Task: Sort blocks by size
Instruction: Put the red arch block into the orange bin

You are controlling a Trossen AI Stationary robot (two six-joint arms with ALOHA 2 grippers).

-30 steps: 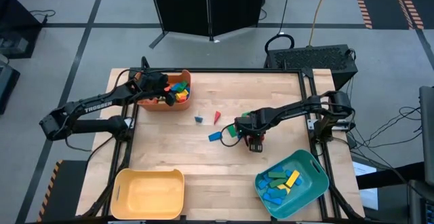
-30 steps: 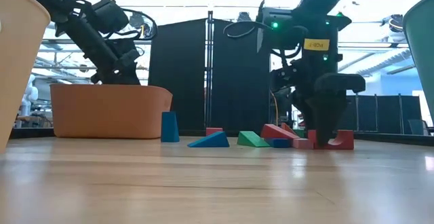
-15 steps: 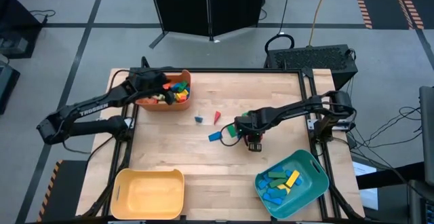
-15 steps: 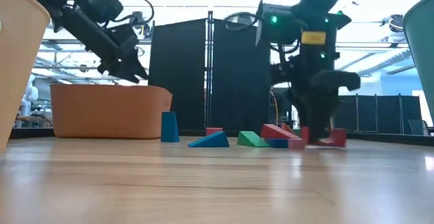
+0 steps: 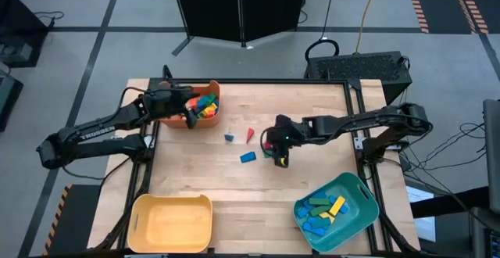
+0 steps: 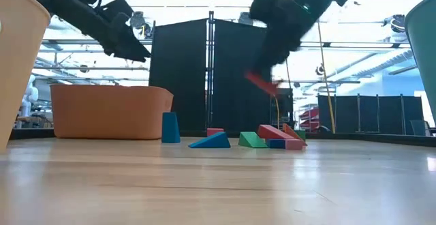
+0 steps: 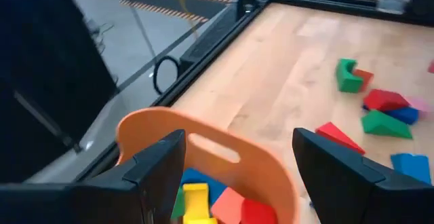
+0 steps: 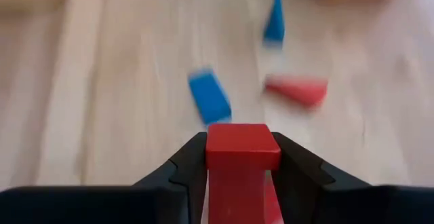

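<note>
Two grippers: right gripper (image 8: 239,157) pinching red block (image 8: 241,149) above loose blocks (image 6: 269,138), left gripper (image 7: 237,166) spread over orange bin (image 7: 224,153).

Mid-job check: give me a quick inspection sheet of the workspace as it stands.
Surface: wooden table, loose blocks near the middle.
Job's things: blue wedge block, red wedge block, small blue block on the table; sorted blocks in orange plastic bin and teal plastic bin; yellow plastic bin looks empty.
Clutter: nothing seen.
Grippers: right gripper shut on red wooden block, lifted above the table; left gripper open over the orange bin.
Cables: black loops on the floor behind the table.
Surroundings: black panel beyond the table.
</note>
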